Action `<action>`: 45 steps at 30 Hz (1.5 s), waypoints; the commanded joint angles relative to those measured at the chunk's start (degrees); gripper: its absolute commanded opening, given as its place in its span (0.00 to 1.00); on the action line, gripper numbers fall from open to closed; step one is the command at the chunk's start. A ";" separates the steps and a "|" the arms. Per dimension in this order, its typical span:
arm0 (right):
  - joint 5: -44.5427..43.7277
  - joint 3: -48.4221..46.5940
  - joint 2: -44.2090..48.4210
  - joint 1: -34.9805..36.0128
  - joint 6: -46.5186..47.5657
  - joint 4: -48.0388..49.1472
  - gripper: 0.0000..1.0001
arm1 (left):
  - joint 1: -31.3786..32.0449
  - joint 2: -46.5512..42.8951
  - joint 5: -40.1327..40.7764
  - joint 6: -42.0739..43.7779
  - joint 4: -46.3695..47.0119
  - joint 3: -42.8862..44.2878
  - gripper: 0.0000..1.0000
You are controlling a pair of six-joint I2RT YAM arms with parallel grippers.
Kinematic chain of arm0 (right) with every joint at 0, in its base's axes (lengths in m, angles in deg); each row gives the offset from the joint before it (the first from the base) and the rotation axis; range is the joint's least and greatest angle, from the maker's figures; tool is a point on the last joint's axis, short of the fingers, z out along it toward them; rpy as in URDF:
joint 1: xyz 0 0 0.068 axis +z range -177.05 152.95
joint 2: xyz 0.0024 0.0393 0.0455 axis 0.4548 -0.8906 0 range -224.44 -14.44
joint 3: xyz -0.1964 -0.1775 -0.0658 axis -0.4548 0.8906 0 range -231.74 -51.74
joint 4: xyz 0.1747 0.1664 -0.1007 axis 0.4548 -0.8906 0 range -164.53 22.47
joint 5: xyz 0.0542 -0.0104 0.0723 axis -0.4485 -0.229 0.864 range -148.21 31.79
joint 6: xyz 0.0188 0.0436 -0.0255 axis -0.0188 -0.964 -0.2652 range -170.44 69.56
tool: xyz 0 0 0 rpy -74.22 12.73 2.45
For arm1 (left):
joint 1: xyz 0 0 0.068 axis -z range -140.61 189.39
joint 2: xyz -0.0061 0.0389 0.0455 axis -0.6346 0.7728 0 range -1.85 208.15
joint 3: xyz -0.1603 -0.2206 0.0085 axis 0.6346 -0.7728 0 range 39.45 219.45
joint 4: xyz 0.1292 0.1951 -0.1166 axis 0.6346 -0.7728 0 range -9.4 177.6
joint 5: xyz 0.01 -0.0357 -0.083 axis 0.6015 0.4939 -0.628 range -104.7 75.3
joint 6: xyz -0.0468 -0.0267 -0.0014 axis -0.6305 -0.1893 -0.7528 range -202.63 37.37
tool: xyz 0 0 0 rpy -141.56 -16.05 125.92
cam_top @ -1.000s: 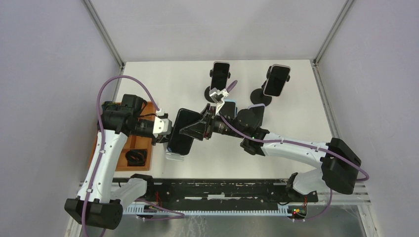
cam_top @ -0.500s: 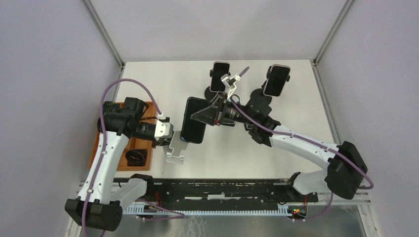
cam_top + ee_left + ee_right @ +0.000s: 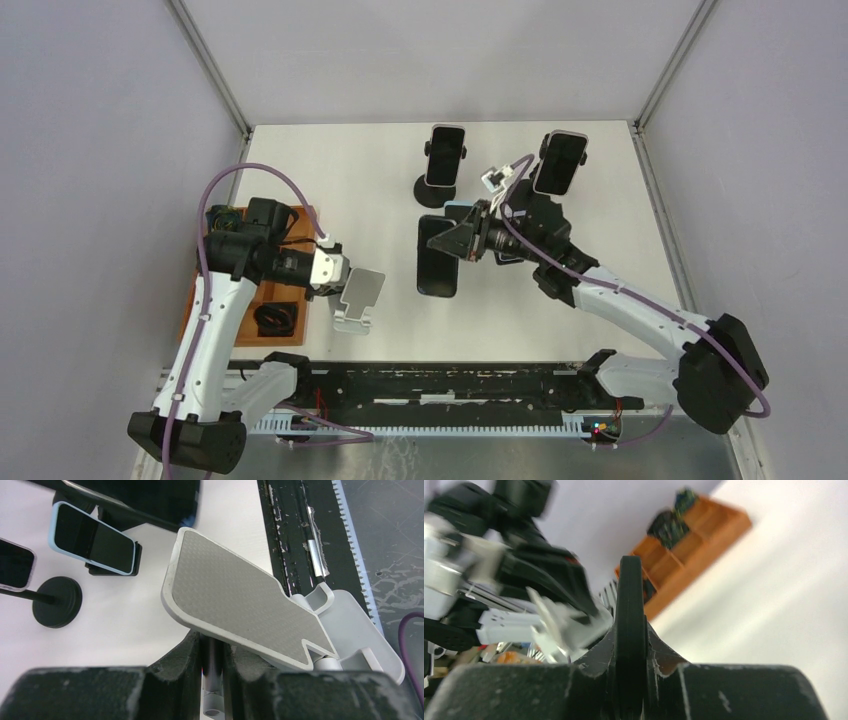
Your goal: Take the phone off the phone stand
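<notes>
Near the front edge, left hand (image 3: pixel 212 652) clamped tight on the stem beneath the silver phone stand (image 3: pixel 240 600), elbow bent, forearm reaching in over the wooden tray (image 3: pixel 285 292). Further in, right hand (image 3: pixel 462 240) squeezed on the edge of the dark phone (image 3: pixel 438 265), screen up, arm stretched leftward over mid tabletop (image 3: pixel 330 180), well apart from the stand. At the far side, 2 mounted phones (image 3: pixel 445 155) on black round bases.

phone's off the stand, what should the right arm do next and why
Probably lower the phone onto the bare table right of the stand and open: the right gripper is shut on it edge-on, clear of the stand, which the left gripper clamps.
</notes>
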 commanded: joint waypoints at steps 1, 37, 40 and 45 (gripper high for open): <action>1.96 8.25 -5.03 1.88 -6.03 5.77 0.00 | 0.12 -0.01 -4.45 0.56 0.02 4.40 0.02; -15.87 -6.22 -46.51 17.89 -20.44 14.06 0.00 | 0.12 -0.78 -5.79 -0.16 0.37 4.11 0.02; -17.13 -5.95 -46.59 17.89 -18.90 11.76 0.00 | 0.12 -0.72 -6.18 -0.16 0.51 3.90 0.02; -20.60 -6.54 -45.97 17.89 -15.82 4.78 0.34 | 0.12 -1.19 -7.05 -0.55 0.45 3.39 0.02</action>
